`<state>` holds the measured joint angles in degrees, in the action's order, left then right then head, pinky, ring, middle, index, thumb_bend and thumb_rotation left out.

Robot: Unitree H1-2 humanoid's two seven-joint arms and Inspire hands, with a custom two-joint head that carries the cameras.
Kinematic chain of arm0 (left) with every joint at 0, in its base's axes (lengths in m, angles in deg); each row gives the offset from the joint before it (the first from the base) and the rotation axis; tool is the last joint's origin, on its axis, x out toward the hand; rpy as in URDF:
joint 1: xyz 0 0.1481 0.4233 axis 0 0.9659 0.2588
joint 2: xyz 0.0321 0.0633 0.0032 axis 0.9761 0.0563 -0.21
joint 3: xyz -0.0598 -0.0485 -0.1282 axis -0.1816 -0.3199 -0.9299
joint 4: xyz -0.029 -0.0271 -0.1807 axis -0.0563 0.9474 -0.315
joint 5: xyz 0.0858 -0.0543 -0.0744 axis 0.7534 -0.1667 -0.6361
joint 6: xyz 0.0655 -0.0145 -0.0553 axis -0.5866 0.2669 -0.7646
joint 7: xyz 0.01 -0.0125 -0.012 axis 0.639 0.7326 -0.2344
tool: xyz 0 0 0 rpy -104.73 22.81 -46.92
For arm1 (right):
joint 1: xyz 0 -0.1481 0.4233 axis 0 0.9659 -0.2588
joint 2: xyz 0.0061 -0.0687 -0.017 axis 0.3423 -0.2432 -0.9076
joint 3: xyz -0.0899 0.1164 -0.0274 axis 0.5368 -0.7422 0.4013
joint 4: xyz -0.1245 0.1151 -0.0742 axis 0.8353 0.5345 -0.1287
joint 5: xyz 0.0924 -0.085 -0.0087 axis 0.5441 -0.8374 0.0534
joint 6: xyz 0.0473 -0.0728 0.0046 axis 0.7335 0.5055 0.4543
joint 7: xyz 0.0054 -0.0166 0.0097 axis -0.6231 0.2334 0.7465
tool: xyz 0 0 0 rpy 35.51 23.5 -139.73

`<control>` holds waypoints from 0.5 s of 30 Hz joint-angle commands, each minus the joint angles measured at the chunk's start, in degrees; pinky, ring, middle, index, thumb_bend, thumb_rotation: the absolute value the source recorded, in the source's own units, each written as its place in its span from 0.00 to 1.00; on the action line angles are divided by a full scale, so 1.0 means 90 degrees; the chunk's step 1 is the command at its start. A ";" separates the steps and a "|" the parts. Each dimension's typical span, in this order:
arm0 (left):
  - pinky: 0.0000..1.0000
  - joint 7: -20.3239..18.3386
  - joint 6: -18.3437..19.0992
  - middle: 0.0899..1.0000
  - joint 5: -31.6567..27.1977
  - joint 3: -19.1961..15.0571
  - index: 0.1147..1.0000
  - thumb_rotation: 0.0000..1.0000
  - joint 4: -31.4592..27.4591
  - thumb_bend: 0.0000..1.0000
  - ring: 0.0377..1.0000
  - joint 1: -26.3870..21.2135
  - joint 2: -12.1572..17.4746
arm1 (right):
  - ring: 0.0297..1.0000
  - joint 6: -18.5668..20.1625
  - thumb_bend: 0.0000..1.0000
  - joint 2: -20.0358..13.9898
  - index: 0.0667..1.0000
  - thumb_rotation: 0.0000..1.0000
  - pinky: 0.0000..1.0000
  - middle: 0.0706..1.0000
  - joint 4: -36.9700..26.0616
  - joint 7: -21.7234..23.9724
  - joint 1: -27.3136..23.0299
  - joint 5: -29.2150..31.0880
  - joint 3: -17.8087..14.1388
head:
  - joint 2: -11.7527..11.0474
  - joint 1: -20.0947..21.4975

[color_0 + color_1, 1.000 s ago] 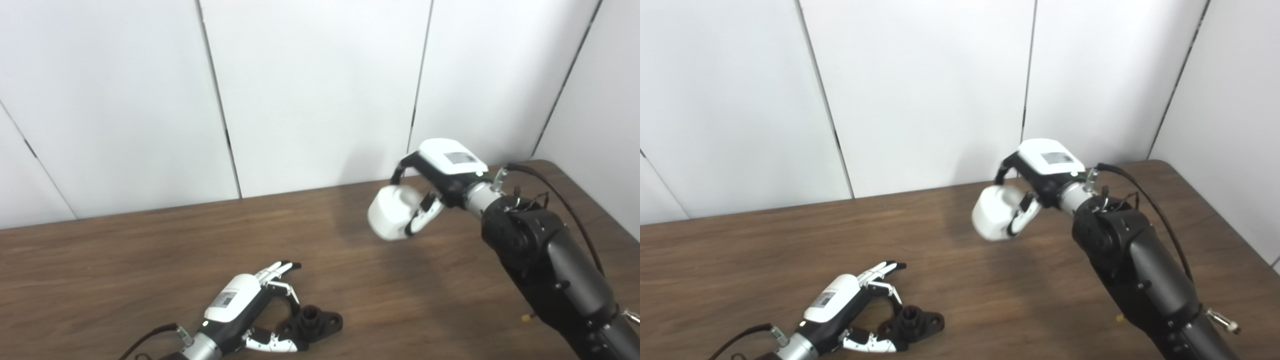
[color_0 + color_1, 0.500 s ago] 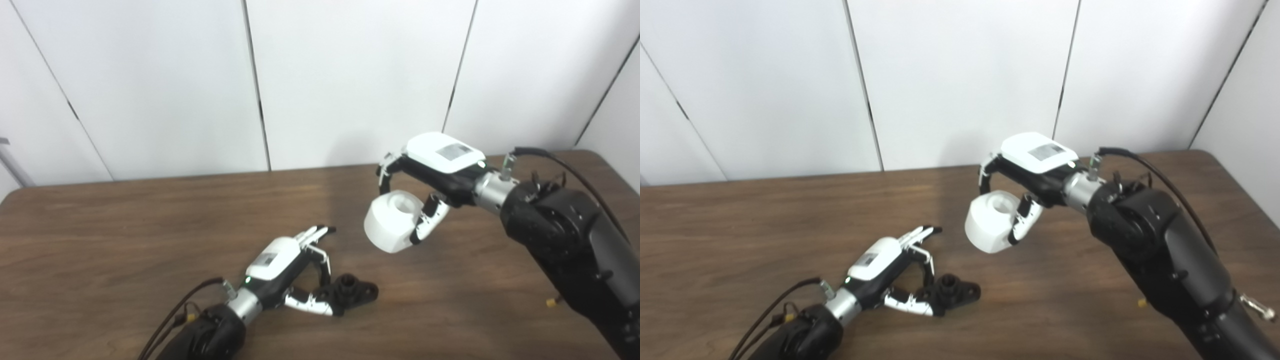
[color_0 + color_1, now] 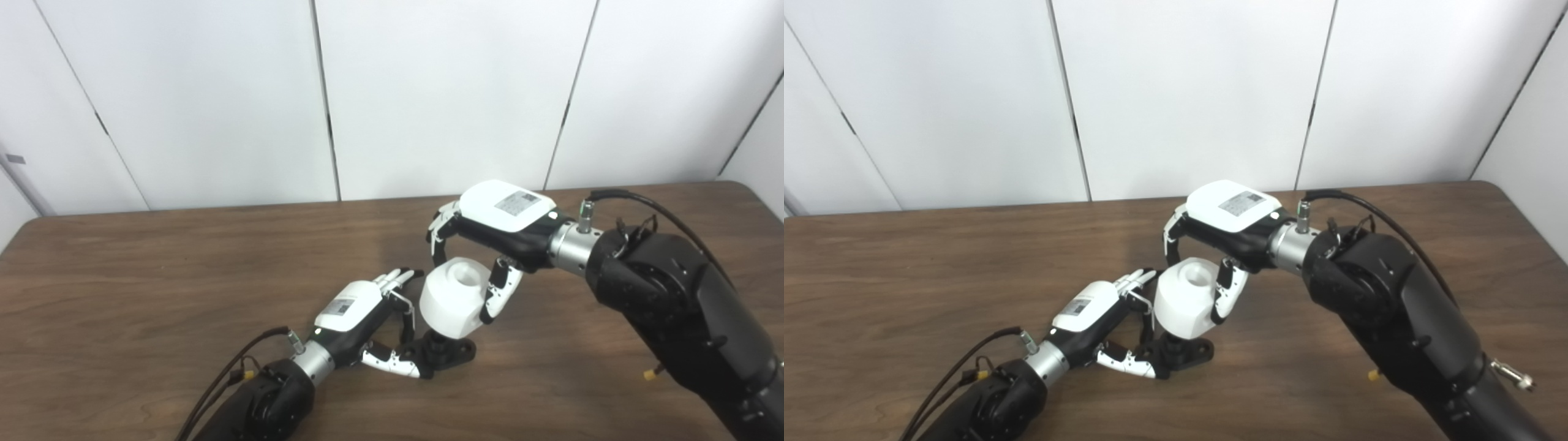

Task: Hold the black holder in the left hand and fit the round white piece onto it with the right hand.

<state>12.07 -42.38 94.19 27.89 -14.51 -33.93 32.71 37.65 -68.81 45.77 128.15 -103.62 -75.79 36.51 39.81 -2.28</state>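
Observation:
The black holder (image 3: 452, 353) lies flat on the brown table (image 3: 122, 288), its raised centre post hidden under the white piece. My left hand (image 3: 367, 318) is closed around the holder's left end, thumb along the front and fingers over the back. The round white piece (image 3: 452, 296), a thick cylinder with a hollow in its top, hangs just above the holder's post, tilted slightly. My right hand (image 3: 496, 236) is shut on it from above and behind. In the right eye view the white piece (image 3: 1185, 297) sits directly over the holder (image 3: 1188, 353).
White wall panels (image 3: 429, 92) stand behind the table's far edge. My right forearm (image 3: 680, 306) crosses the right side of the table. A cable (image 3: 226, 380) trails from my left wrist toward the bottom edge.
The camera has swung left and down. My right hand has carried the white piece down and left until it is right over the holder. My left hand stays on the holder.

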 commanded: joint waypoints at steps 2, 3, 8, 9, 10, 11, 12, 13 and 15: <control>0.97 -0.0659 0.0477 0.98 0.0374 0.0336 0.42 0.07 0.0308 0.52 1.00 0.0251 -0.0021 | 0.84 -0.0159 0.53 0.0014 0.44 0.14 0.69 0.74 -0.0083 -0.0018 -0.0319 0.0084 -0.0055 | 0.0017 0.0000; 0.97 -0.0655 0.0489 0.98 0.0381 0.0338 0.42 0.07 0.0307 0.52 1.00 0.0251 -0.0028 | 0.84 -0.0171 0.53 0.0024 0.44 0.14 0.69 0.74 -0.0065 -0.0018 -0.0312 0.0114 -0.0054 | 0.0037 0.0000; 0.98 -0.0692 0.0535 0.97 0.0378 0.0350 0.42 0.07 0.0271 0.52 1.00 0.0244 -0.0046 | 0.81 -0.0300 0.53 0.0079 0.44 0.14 0.68 0.73 0.0079 -0.0071 -0.0273 0.0205 -0.0028 | 0.0065 -0.0025; 0.98 -0.0695 0.0555 0.97 0.0390 0.0355 0.42 0.07 0.0252 0.52 1.00 0.0247 -0.0047 | 0.80 -0.0340 0.53 0.0088 0.44 0.14 0.68 0.73 0.0102 -0.0088 -0.0262 0.0192 -0.0020 | 0.0080 -0.0026; 0.98 -0.0695 0.0572 0.97 0.0401 0.0362 0.42 0.07 0.0236 0.52 1.00 0.0249 -0.0048 | 0.80 -0.0368 0.53 0.0097 0.44 0.14 0.68 0.73 0.0120 -0.0097 -0.0251 0.0180 -0.0011 | 0.0092 -0.0031; 0.97 -0.0698 0.0594 0.97 0.0413 0.0375 0.42 0.07 0.0225 0.52 1.00 0.0248 -0.0045 | 0.81 -0.0387 0.53 0.0105 0.44 0.14 0.68 0.73 0.0134 -0.0100 -0.0242 0.0173 -0.0001 | 0.0092 -0.0031; 0.97 -0.0711 0.0621 0.98 0.0416 0.0389 0.42 0.07 0.0213 0.52 1.00 0.0244 -0.0040 | 0.81 -0.0397 0.53 0.0111 0.44 0.14 0.68 0.73 0.0144 -0.0093 -0.0236 0.0160 0.0016 | 0.0092 -0.0031; 0.97 -0.0734 0.0644 0.98 0.0395 0.0395 0.42 0.07 0.0187 0.52 1.00 0.0244 -0.0034 | 0.82 -0.0390 0.53 0.0114 0.44 0.14 0.68 0.73 0.0140 -0.0070 -0.0235 0.0143 0.0033 | 0.0117 -0.0046; 0.98 -0.0772 0.0683 0.98 0.0360 0.0400 0.42 0.07 0.0131 0.52 1.00 0.0247 -0.0022 | 0.83 -0.0386 0.53 0.0115 0.44 0.14 0.69 0.73 0.0141 -0.0028 -0.0234 0.0121 0.0064 | 0.0144 -0.0048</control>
<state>11.49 -39.90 94.21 28.44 -15.39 -33.95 32.22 35.47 -67.65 47.93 128.48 -103.56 -74.49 37.48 41.04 -2.64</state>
